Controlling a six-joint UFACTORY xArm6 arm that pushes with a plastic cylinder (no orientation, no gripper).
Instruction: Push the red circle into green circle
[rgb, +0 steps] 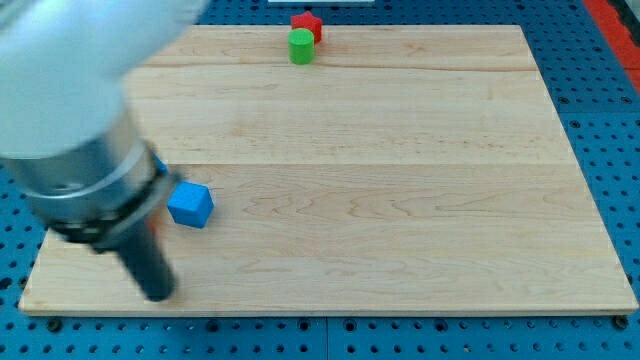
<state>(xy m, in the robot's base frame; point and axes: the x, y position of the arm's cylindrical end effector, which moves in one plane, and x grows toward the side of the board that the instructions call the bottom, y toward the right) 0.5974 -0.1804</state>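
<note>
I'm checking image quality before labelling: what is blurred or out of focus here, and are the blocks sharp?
Camera view: the arm at the view's left is large and blurred, and my tip is soft-edged; the blue block, green block and red block are fairly sharp; lighting is even, no glare on the board.

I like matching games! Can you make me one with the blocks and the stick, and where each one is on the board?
Things:
1. green block
2. red block
3. blue block
4. my tip

Places:
A. view's bottom left, below the blue block
B. at the very top edge
C. view's left, midway down
D. just below the red one

Pairs: 1-D, 2-B, 3-C, 4-A
</note>
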